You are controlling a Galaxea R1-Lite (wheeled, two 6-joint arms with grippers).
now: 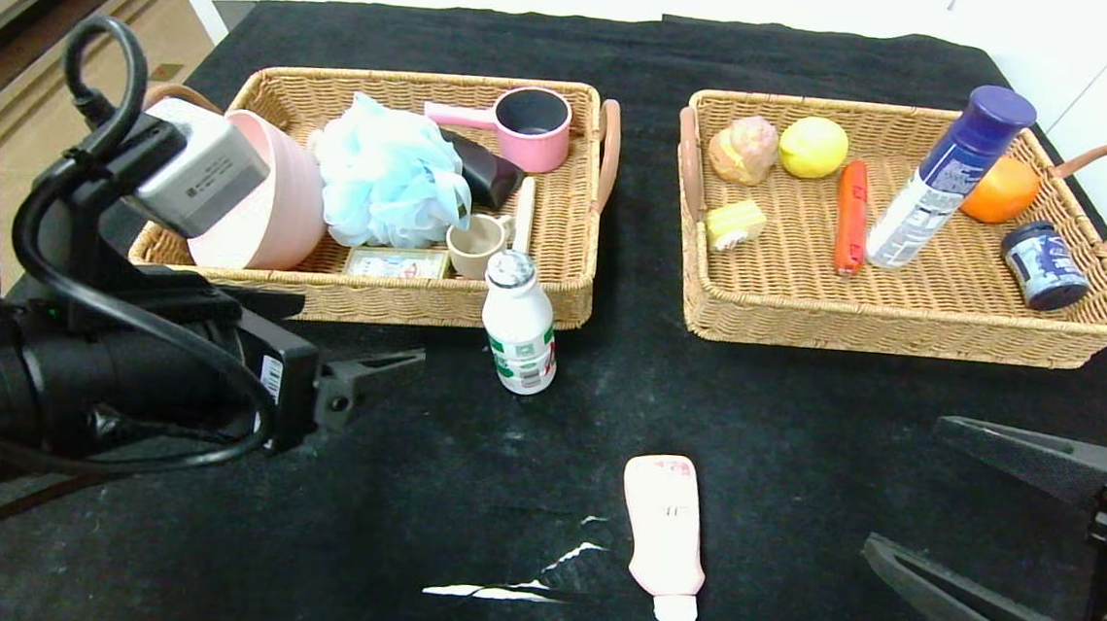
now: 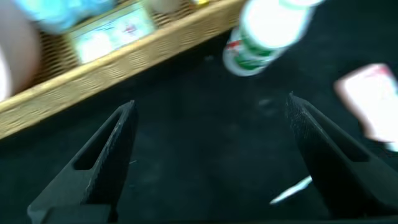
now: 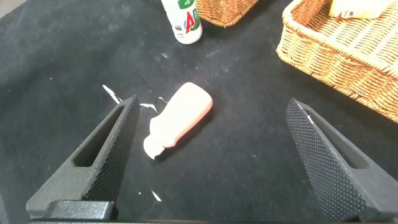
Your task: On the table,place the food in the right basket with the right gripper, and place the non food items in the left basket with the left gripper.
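On the black table (image 1: 780, 414) a small white bottle (image 1: 519, 323) with a green label stands just in front of the left basket (image 1: 417, 306). A flat pink tube (image 1: 662, 537) lies nearer the front, cap toward me. The pink bowl (image 1: 274, 194) and blue pouf (image 1: 387, 182) are in the left basket. In the right basket (image 1: 903, 330) lie the sausage stick (image 1: 851, 214) and the blue-capped spray can (image 1: 948, 177). My left gripper (image 1: 374, 371) (image 2: 210, 101) hovers open and empty to the left of the bottle (image 2: 264, 34). At the front right my right gripper (image 1: 904, 486) (image 3: 211, 101) is open and empty, with the tube (image 3: 177, 118) beyond its fingers.
The left basket also holds a pink handled cup (image 1: 532, 129), a beige cup (image 1: 475, 245) and a flat packet (image 1: 396, 262). A lemon (image 1: 813, 147), an orange (image 1: 1000, 191), a dark jar (image 1: 1044, 265) and other food share the right basket. White scuffs (image 1: 495, 593) mark the cloth.
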